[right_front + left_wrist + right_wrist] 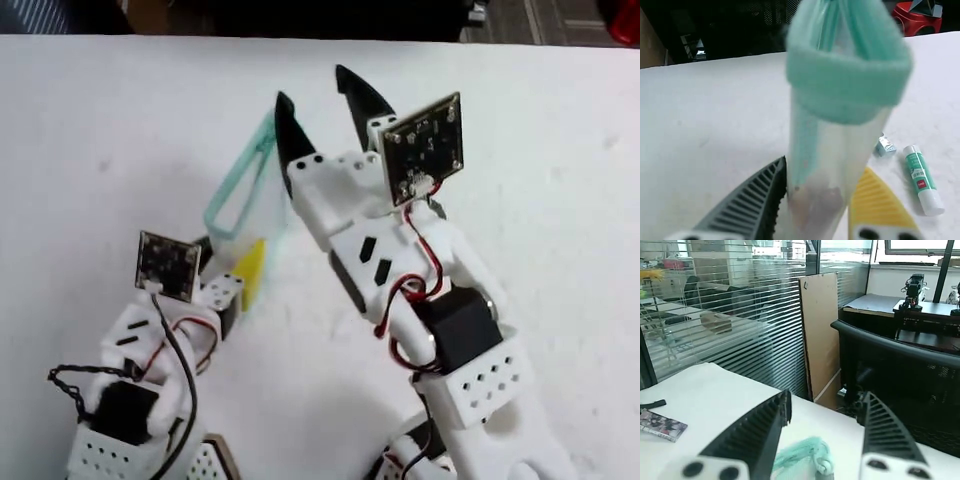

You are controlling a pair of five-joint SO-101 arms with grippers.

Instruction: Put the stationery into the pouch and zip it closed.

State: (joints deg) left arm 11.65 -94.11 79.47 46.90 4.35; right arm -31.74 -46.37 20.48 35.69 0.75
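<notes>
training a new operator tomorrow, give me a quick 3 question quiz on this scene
1. True or false: the left gripper grips the pouch.
2. The right gripper is: A) shut tight and empty; B) open, holding nothing; C) shut on the pouch.
3. Which tube-shaped item lies on the table near the pouch?
Key: 1 true; 2 B; 3 the glue stick.

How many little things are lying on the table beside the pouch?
2: a glue stick and, close to it, a small teal-and-silver packet, both beside the pouch. More may be hidden.
</notes>
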